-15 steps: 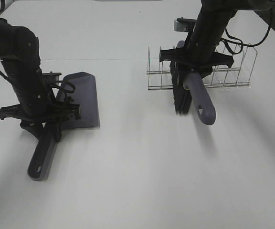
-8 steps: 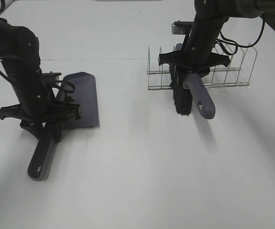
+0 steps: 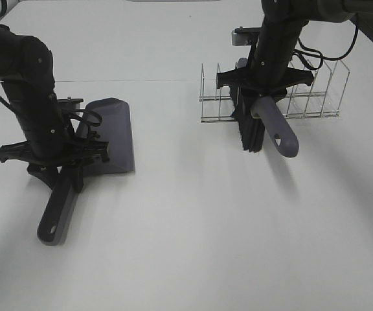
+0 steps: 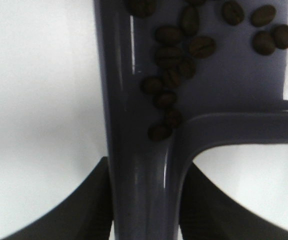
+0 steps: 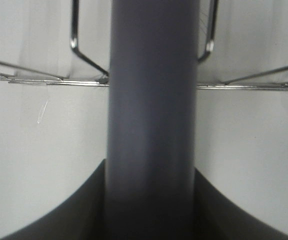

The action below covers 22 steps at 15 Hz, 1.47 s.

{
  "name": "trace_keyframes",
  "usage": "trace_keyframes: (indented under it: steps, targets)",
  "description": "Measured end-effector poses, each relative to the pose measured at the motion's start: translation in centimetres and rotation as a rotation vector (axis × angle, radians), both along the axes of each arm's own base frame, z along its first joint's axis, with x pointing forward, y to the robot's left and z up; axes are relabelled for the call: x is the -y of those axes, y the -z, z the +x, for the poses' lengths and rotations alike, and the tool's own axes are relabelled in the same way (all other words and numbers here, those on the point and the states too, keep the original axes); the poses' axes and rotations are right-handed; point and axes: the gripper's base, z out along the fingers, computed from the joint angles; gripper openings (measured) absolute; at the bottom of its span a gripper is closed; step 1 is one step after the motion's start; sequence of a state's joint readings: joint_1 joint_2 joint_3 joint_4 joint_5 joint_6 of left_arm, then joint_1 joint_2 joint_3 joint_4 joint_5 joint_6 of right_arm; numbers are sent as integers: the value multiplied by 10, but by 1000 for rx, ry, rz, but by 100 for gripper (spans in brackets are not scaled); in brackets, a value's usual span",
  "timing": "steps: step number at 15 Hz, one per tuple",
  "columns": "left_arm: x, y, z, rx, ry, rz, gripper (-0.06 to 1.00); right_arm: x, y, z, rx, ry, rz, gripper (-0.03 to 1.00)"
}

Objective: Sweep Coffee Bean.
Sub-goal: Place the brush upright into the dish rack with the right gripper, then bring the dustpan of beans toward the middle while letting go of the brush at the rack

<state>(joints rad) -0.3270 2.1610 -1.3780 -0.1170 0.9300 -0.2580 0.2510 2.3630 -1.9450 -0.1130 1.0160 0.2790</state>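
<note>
Left wrist view: my left gripper (image 4: 146, 205) clamps the grey-purple plastic dustpan (image 4: 229, 75) holding dark oval coffee beans (image 4: 170, 35); my right gripper (image 3: 264, 91) grips the black-bristled grey brush (image 3: 276, 133) toward the far edge of the counter (image 3: 193, 246).
</note>
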Motion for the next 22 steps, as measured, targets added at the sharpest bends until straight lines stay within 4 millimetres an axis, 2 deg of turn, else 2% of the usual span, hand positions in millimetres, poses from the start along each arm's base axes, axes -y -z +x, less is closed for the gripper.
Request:
trace_keyframes:
  steps: [1,2,3,6,8,9,13,15,17,18,19,20,22]
  targets:
    - [0,0,0,0,0,0,34,0,-2,0,-6,2,-2,35]
    - [0,0,0,-1,0,0,34,1,-7,2,2,2,-12,44]
    - [0,0,0,-3,0,1,34,3,-20,6,20,-4,-26,80]
    - [0,0,0,-3,0,1,34,1,-30,8,17,-15,-15,95]
    - [0,0,0,-4,1,1,34,2,-38,6,16,-18,-13,97]
    - [0,0,-1,-12,4,5,34,1,-48,4,32,-24,-2,97]
    - [2,-14,6,-23,30,7,34,-2,-117,-20,95,-81,95,97]
    - [3,-29,9,17,28,-5,34,1,-134,-37,119,-95,110,97]
    - [3,-39,10,41,19,-12,34,8,-139,-62,140,-102,106,97]
    - [3,-39,9,35,19,-11,34,13,-136,-81,148,-102,107,97]
    - [3,-38,9,30,16,-9,34,15,-134,-90,160,-103,110,97]
    - [3,-38,10,35,12,-9,34,24,-131,-128,213,-102,126,97]
    - [4,-37,12,55,10,-15,34,33,-133,-166,266,-101,143,97]
